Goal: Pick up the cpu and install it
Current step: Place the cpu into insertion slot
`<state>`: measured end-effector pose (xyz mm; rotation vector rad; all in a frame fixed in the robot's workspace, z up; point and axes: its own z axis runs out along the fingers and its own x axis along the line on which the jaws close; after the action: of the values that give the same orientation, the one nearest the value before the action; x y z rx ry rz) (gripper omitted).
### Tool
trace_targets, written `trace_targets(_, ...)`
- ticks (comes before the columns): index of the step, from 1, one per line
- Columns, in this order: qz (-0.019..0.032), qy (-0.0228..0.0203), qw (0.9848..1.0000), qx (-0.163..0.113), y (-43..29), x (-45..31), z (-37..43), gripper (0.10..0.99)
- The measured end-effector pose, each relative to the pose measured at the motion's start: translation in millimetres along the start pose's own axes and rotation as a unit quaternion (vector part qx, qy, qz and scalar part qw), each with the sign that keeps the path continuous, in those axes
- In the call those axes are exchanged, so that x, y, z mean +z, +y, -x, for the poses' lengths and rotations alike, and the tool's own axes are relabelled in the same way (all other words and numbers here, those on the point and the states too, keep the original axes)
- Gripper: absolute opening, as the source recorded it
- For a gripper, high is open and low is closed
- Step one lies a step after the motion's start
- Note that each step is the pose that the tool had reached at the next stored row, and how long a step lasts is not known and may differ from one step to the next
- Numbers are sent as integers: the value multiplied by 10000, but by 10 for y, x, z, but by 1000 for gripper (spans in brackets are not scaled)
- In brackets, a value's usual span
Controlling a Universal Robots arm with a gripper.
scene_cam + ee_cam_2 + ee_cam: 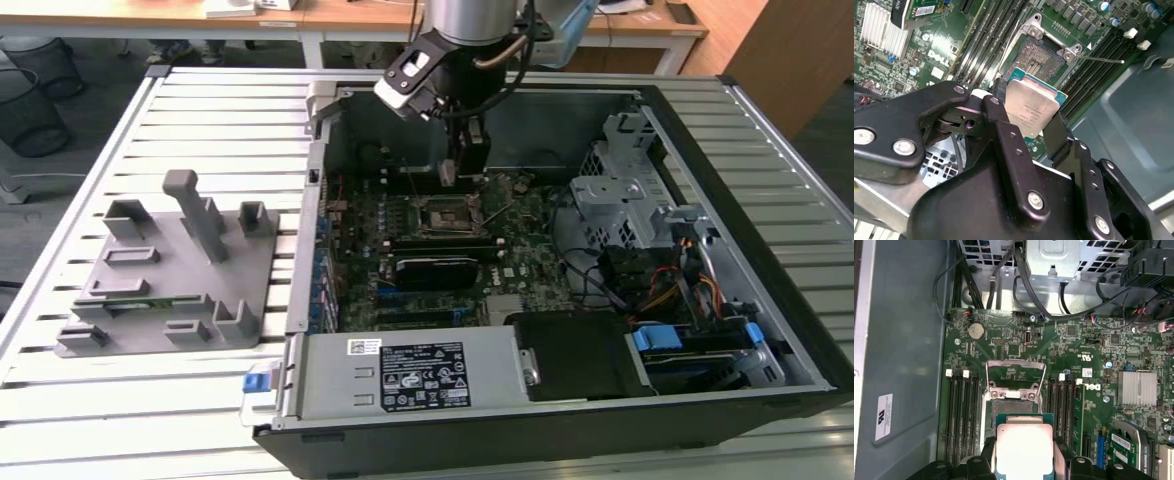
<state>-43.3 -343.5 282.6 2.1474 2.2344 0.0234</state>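
Silver-grey metal catches the light as the cpu (1031, 106) hangs pinched between the two black fingers (1004, 131) of my end effector (463, 172). The end effector is closed on opposite edges of the chip and carries nothing else.

The chip is inside the open computer case (747, 200), which lies on the slatted surface (147, 400). It hangs above the green motherboard (1079, 350) and just beside the socket (1043, 56). The socket's metal load frame (1015, 371) stands swung open.

In both wrist views the chip covers the socket's near edge rather than sitting square over it. How high it rides above the board I cannot tell. The grey fixture (174, 270) stands well apart, at the exterior view's left.

I judge the pick-up done and the work now at the lining-up stage. Doing it well, as I read it, means:

- keeping the chip level in the grip;
- turning it until its edges run parallel with the socket's walls, with the marked corners matched;
- bringing it over the opening from above, never sliding it across the exposed contacts, which look delicate.

The memory slots (961, 415) flank the socket on both sides, and the thin lever (1101, 60) juts out just beside it. Both leave the fingers little room, so I would move slowly and watch both wrist views together. A crooked seat would be the costly mistake here.
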Motion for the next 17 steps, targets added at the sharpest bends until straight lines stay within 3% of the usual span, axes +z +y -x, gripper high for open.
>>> trace_targets(5, 0, 0, 10000, 0, -3, 81, -2, 541)
trace_targets(17, 1, -1, 10000, 0, -7, 170, -3, 541)
